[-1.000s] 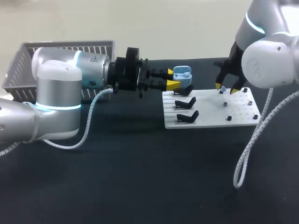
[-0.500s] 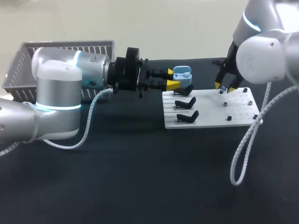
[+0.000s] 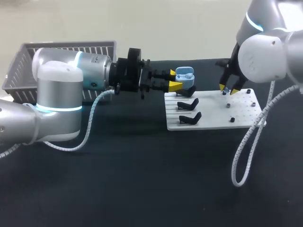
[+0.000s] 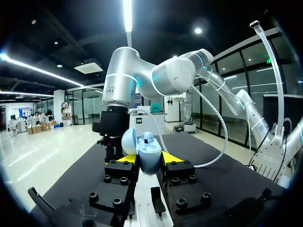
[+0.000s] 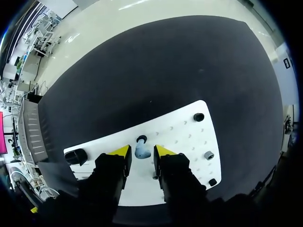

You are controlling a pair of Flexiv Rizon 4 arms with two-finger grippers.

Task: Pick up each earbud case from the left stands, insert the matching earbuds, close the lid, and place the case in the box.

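Looking down from the head view, found the left gripper (image 3: 176, 79) at upper centre of the frame, reaching in level from the left, with fingers clamped on the pale blue earbud case (image 3: 184, 74) from two sides. Saw the case held with lid hinged open, just above the rearmost of the black stands (image 3: 188, 104) at the left end of the white board (image 3: 213, 124). Counted two more stands below it in the frame.

Checked the left wrist view: yellow fingertips (image 4: 124, 159) pressed to either flank of the case, lid tipped back. Made out something rounded with a dark spot in the open mouth; could not tell what.

Placed the right gripper (image 3: 228, 89) at upper right, pointing down at the far edge of the board. Found its fingers apart in the right wrist view, straddling a small blue earbud (image 5: 142, 152) on the board, with a sliver of white showing on each side. Noted a black peg (image 5: 141, 139) just ahead of the earbud, and further pegs dotted across the board's right half.

Logged the grey basket (image 3: 23, 61) at upper left, behind the left arm, well apart from the board. Recorded the bench (image 3: 142, 179) as black throughout.
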